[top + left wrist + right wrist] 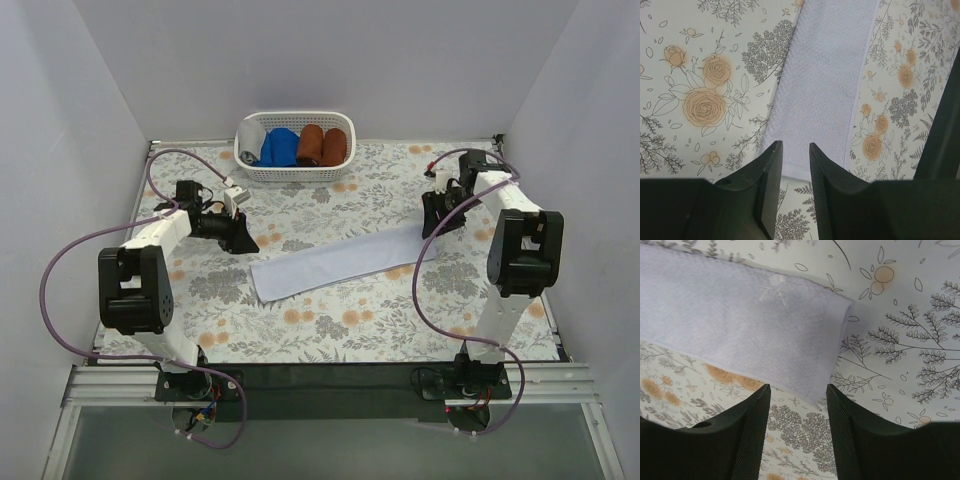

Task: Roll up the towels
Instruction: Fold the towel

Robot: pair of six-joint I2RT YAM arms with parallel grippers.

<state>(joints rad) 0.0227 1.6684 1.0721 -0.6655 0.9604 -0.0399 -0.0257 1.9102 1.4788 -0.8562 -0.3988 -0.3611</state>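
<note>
Pale lavender towel, unrolled, flat, a long narrow strip; one short end just ahead of left gripper, opposite end's corner just ahead of right gripper. Grey towel bunched, well beyond left gripper.

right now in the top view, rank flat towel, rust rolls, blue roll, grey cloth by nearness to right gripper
1. flat towel, end beside right gripper
2. rust rolls, right in basket
3. blue roll, basket middle
4. grey cloth, basket left

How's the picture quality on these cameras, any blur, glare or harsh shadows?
Top external: soft even light, no glare, pale lavender rectangular cloth towel sharp. Left wrist: towel weave crisp, left gripper dark. Right wrist: towel texture softer, no glare.
</note>
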